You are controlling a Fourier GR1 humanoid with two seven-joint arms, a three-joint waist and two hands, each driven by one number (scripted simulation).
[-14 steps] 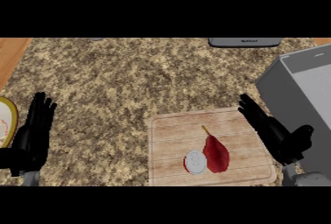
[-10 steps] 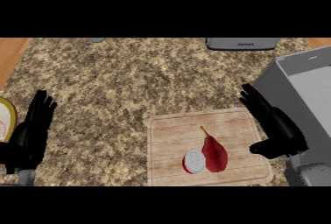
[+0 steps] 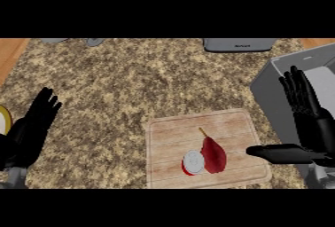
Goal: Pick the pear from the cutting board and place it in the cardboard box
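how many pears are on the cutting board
1. A red pear lies near the middle of the cutting board, stem pointing away from the robot, a red can with a pale top at its left.

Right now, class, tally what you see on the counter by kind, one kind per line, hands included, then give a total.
Black hands: 2, left hand and right hand
Cutting board: 1
Red pear: 1
Red can: 1
Grey box: 1
Grey objects at the far edge: 3
Total: 9

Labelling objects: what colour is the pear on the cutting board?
Dark red; the head view shows the pear.
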